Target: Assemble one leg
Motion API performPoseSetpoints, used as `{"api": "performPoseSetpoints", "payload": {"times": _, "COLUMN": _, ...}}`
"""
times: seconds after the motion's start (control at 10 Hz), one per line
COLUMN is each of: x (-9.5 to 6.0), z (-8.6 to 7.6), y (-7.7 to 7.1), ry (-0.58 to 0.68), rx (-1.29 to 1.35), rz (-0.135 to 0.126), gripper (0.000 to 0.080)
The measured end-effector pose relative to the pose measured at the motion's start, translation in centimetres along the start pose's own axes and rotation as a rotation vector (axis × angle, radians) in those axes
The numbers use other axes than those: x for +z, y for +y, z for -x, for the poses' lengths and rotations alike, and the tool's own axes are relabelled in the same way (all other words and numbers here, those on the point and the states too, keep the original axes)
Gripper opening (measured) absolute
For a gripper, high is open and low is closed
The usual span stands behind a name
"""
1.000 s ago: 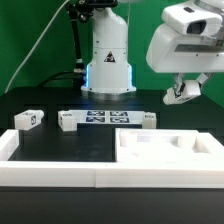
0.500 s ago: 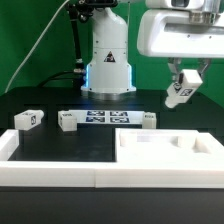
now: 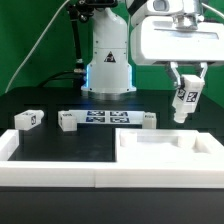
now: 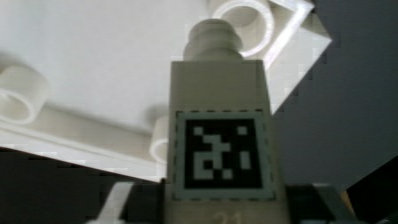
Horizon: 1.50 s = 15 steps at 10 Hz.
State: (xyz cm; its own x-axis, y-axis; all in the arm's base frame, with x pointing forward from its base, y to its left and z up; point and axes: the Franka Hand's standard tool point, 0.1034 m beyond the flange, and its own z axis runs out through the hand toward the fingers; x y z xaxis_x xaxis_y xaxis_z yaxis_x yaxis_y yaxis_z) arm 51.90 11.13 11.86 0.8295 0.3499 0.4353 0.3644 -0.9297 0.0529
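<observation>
The gripper point(image 3: 185, 88) sits in the upper right of the exterior view, its fingers pinching the upper end of the leg point(image 3: 186, 104). In the wrist view the leg point(image 4: 221, 130) fills the gap between the two grey finger bodies and runs straight away from the camera, tag point(image 4: 222, 150) facing the lens.

The leg hangs below the fingers. Its long axis is close to vertical, with the lower end tipped a little toward the exterior view's left. It touches nothing else, and its free end is in the air above the far rim of the tabletop point(image 3: 150, 150), which fills the lower right of that frame. The narrow peg point(image 4: 215, 42) at that free end points toward a corner of the tabletop point(image 4: 80, 115), beside a raised round boss point(image 4: 244, 12). I judge the coming move turns on bringing that peg over a corner hole and squaring the leg upright.

Three more legs point(image 3: 28, 119) point(image 3: 67, 122) point(image 3: 147, 119) lie well apart from the gripper, along the marker board point(image 3: 105, 117) on the black table point(image 3: 50, 140).

The contact of the pads is hidden behind the leg. The holes cannot be made out in the exterior view. The wrist view is soft, so I cannot tell whether the peg is in line with a hole.
</observation>
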Motion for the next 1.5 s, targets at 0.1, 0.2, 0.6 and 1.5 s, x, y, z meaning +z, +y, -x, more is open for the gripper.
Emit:
{"api": "performPoseSetpoints", "payload": {"times": 0.1, "x": 0.0, "z": -0.9, "y": 0.5, "ry": -0.016, "rx": 0.002, "rz": 0.004, "gripper": 0.0291}}
{"api": "performPoseSetpoints", "payload": {"times": 0.2, "x": 0.0, "z": -1.2, "y": 0.5, "ry": -0.011, "rx": 0.001, "rz": 0.004, "gripper": 0.0291}}
{"api": "performPoseSetpoints", "payload": {"times": 0.6, "x": 0.0, "z": -1.2, "y": 0.8, "ry": -0.017, "rx": 0.031, "rz": 0.007, "gripper": 0.0291}}
{"api": "performPoseSetpoints", "payload": {"times": 1.5, "x": 2.7, "z": -5.7, "y": 2.2, "ry": 0.032, "rx": 0.075, "rz": 0.011, "gripper": 0.0291}}
